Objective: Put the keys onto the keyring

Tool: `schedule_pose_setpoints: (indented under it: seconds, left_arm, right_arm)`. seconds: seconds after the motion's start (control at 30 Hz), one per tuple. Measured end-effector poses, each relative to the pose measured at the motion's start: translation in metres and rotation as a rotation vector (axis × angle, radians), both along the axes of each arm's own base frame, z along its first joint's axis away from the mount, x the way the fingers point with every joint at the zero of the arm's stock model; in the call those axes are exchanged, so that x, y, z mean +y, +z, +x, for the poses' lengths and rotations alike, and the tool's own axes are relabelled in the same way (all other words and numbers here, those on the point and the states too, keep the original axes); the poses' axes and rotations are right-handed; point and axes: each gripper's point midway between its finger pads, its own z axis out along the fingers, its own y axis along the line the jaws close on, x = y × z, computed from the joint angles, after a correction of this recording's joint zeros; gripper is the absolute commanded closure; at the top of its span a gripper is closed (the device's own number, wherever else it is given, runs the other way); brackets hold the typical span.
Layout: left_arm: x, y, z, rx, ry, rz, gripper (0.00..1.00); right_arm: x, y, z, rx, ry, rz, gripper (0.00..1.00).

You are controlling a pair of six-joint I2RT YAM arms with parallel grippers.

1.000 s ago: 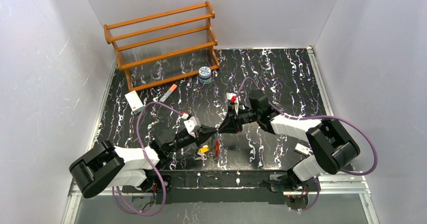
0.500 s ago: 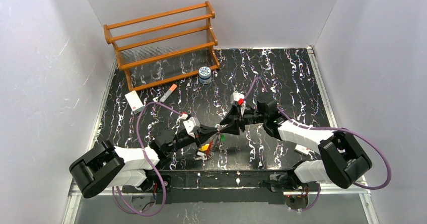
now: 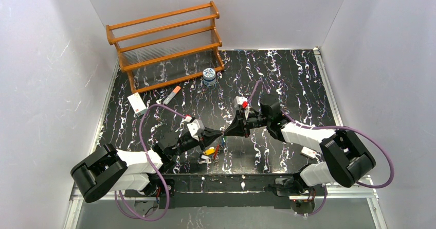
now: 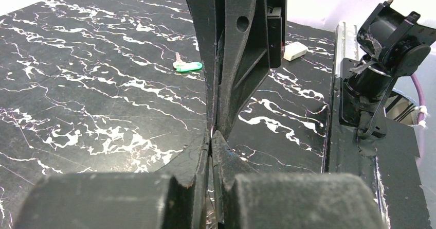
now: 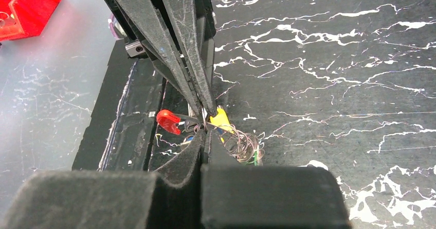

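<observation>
Far left on the table: a wooden rack stands upright. A white card and an orange-tipped marker lie just near of it, apart from each other.
jar: round, blue-white, upright by the rack's right foot.
left gripper: it comes in low from the near left. I see its jaws pinched to a hairline with thin wire running into the pinch, so I read it as holding the keyring.
keyring: thin wire loops are bunched just under the two gripper tips, near the centre of the table. I cannot make out its full shape.
yellow key: at the bunch, head right beside the left fingertips.
red key: at the bunch too, head sticking out on the other side of those tips.
right gripper: it comes in from the right, tip to tip with the left one, jaws closed tight. I cannot tell whether any wire is caught between them.
green key: it lies flat on the table, alone and well apart from the bunch.
white block: on the table at the near right.
</observation>
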Motion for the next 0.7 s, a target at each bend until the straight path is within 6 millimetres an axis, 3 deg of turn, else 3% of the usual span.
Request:
schedule_pose_setpoints:
  seconds: [0.4,0.53,0.7]
  left_arm:
    - [-0.0004,-0.0018,0.0006,-0.003,0.000,0.005,1.00]
    - [-0.0008,-0.0036,0.0001,-0.003,-0.004,0.011,1.00]
    - [-0.0014,-0.0045,-0.0014,-0.002,-0.014,0.014,1.00]
  right_arm:
    - [-0.0009,-0.0008,0.0019,-0.027,0.026,-0.043,0.99]
    - [-0.0017,-0.0019,0.0006,-0.028,0.032,-0.053,0.74]
    - [-0.0001,0.0013,0.0021,-0.030,0.026,-0.043,0.68]
